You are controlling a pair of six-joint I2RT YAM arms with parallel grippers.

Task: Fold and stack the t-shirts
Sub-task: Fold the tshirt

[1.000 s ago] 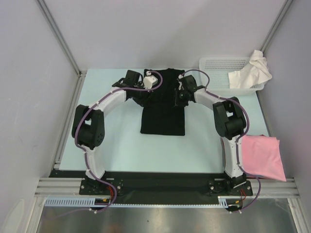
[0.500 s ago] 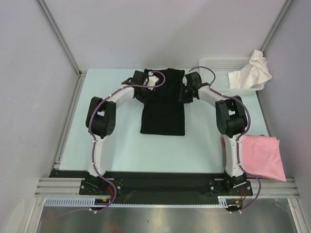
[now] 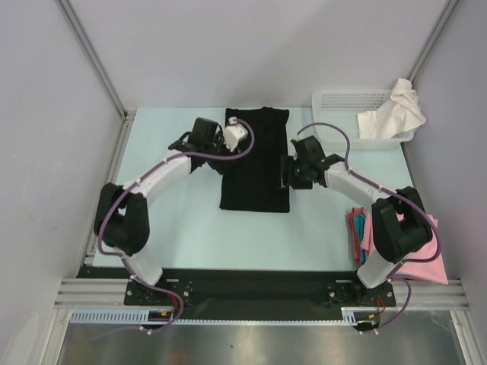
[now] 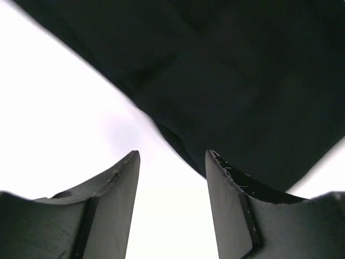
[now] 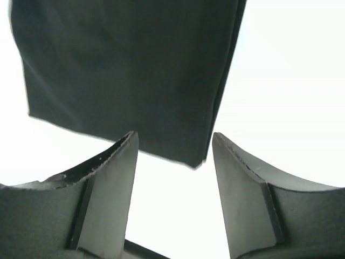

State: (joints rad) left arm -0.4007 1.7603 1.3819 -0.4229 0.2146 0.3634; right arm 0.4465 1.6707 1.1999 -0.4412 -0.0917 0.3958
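Holding: nothing, in either pincer.
Left pincer [image 3: 222, 148]: fingers spread wide with only bare table between them. It sits at the left edge of the black t-shirt [image 3: 255, 163], toward the far end. I cannot tell whether it touches the cloth.
Right pincer [image 3: 288, 172]: also wide open and empty, just beside the shirt's right edge, nearer the near hem. In my right wrist view a corner of the shirt lies just ahead of the fingertips.
Black t-shirt: folded into a long, narrow rectangle. It lies flat mid-table [image 3: 175, 220] between my two pincers, with its long side running away from my bases.
White t-shirt [image 3: 397, 109]: crumpled, draped over the right end of the mesh basket [image 3: 342, 101] at the far right.
Pink t-shirt [image 3: 415, 247]: folded flat at the near right corner, partly under my right arm. A red cloth edge [image 3: 354, 228] shows at its left side.
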